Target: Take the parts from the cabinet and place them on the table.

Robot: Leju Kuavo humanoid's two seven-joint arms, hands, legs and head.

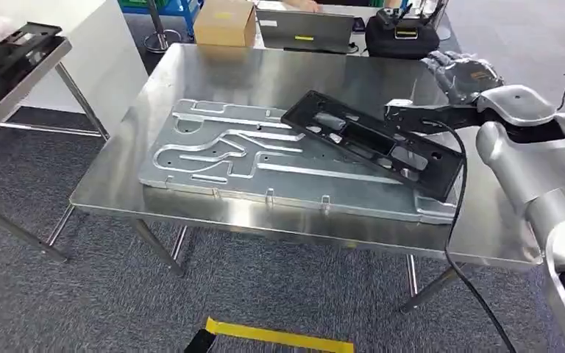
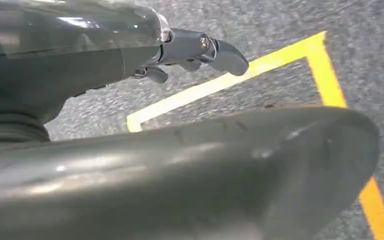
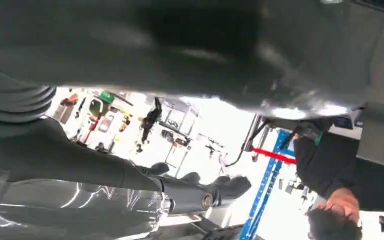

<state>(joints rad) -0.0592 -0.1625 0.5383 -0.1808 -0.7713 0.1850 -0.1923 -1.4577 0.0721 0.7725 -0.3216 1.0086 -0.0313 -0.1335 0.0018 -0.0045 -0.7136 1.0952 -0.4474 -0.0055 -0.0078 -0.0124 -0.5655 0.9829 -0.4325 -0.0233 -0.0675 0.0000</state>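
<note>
Head view: a black frame [image 1: 371,140] lies aslant on the grey plate [image 1: 221,154], the right hand beside and above its right end.
State of the frame: it is judged to be already laid down, with neither end carried.
Right hand: it is open and empty, its fingers extended.
Left hand [image 2: 200,50]: in the left wrist view it hangs above grey carpet [image 2: 280,25] with yellow tape [image 2: 220,82]; the fingers are extended and hold nothing.
Frame: flat, long, matt black, likely moulded plastic, with rectangular cut-outs.
Plate: pressed metal, dull silver, with raised winding channels and small tabs along the near edge.
Table [image 1: 265,70]: brushed steel, reflective, on thin legs.
Far edge: a cardboard box [image 1: 225,22] and a black bag [image 1: 404,33] are seen beyond the table.
</note>
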